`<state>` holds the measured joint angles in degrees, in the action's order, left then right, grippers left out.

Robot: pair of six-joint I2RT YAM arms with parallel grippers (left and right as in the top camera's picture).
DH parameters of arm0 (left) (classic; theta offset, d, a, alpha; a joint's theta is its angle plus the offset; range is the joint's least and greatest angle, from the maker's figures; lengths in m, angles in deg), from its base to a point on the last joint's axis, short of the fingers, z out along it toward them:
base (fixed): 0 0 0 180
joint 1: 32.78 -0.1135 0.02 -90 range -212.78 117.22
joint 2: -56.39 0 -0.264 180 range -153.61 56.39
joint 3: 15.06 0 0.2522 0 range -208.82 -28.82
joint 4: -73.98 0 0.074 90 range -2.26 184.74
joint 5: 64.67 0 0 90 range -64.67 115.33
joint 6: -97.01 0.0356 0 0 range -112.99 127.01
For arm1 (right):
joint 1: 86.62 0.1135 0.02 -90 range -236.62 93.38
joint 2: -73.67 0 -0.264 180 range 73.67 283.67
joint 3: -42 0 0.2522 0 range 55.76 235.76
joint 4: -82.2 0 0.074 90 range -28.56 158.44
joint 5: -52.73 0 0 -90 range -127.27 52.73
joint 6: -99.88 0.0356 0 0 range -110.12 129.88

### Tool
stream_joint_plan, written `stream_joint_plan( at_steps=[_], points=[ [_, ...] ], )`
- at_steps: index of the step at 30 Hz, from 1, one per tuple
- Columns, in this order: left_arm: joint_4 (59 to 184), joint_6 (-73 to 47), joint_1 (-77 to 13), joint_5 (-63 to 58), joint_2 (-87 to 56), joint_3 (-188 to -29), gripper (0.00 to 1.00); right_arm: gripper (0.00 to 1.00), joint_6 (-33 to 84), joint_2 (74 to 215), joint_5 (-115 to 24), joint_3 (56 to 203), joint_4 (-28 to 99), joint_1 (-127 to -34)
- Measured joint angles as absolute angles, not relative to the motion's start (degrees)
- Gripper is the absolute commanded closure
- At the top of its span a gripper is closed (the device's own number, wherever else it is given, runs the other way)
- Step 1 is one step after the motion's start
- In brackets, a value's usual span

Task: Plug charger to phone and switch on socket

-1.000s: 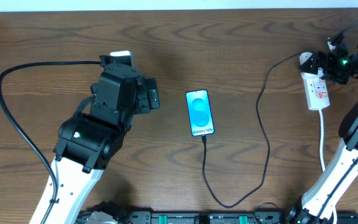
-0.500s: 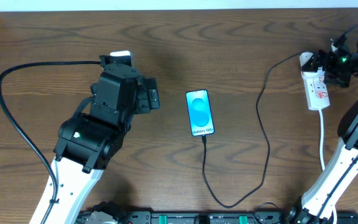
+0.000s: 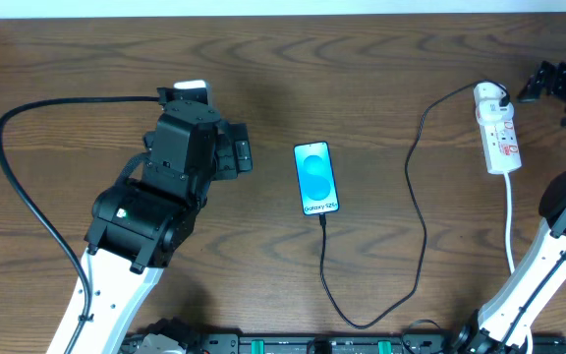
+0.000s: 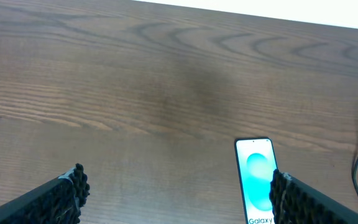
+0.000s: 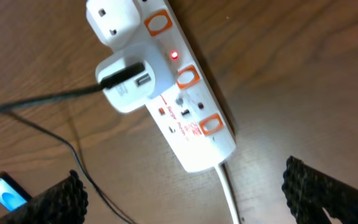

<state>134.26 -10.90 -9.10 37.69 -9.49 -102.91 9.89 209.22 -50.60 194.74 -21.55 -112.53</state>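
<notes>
At worktop's left: left jaws wide, empty, near phone.
Centre: phone screen lit, charger in its bottom edge.
Right: socket lamp red, charger plug seated.
Far right: right jaws wide, just pulled clear; task seemingly complete.

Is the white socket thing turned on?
On, it seems: a small red light glows on the socket, next to where the charger is plugged in.
</notes>
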Motion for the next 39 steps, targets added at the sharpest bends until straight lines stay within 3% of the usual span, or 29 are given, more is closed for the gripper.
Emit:
stream_joint_plan(
  at_steps=[8, 28, 39],
  points=[
    [134.26, -10.92, -9.10, 37.69, -9.49, -102.91, 0.05, 0.01, 10.15, 208.89, -48.50, 206.15, -28.57, -111.53],
    [134.24, -10.92, -9.10, 37.69, -9.49, -102.91, 0.05, 0.01, 12.71, 180.61, -43.93, 207.57, -28.68, -103.70],
    [134.24, -10.90, -9.10, 37.69, -9.49, -102.91, 0.05, 0.01, 12.73, 178.53, -43.86, 207.57, -28.68, -103.64]
  ],
)
